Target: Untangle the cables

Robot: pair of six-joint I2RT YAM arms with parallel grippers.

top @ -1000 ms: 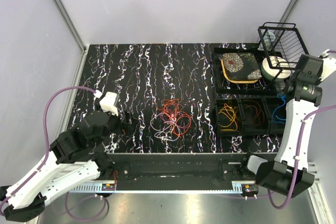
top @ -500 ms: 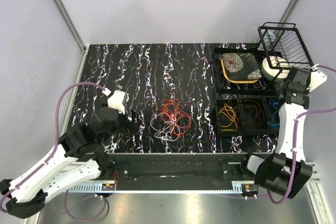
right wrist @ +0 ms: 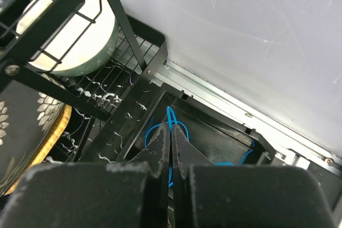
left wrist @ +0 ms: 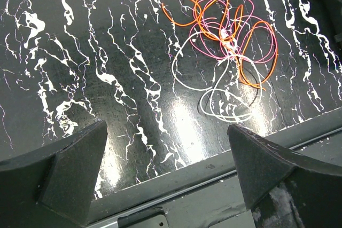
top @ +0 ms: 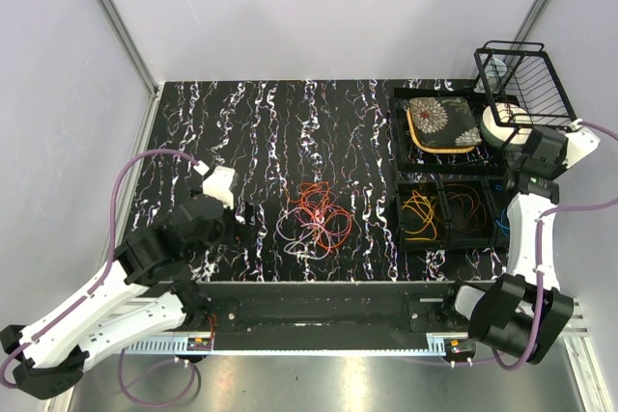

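A tangle of cables (top: 315, 217) lies mid-table: orange (left wrist: 209, 5), pink (left wrist: 255, 40) and white (left wrist: 212, 93) loops knotted together. My left gripper (top: 247, 221) hovers just left of the tangle, near the front edge. Its jaws (left wrist: 166, 132) stand wide open with nothing between them. My right gripper (top: 513, 202) hangs over the rightmost black bin (right wrist: 211, 132). It is shut (right wrist: 171, 130) on a blue cable (right wrist: 171, 115), which loops out past the tips and trails down into that bin.
Two more black bins hold a yellow-orange cable (top: 420, 214) and a red cable (top: 465, 206). Behind them a patterned plate (top: 441, 123) lies in a tray, and a wire rack (top: 521, 74) holds a white bowl (right wrist: 69, 36). A metal rail (left wrist: 224, 177) runs along the table's front edge.
My left arm has swung forward and right, closer to the tangle, jaws still open. My right arm has drawn in and lowered the blue cable into the rightmost bin.
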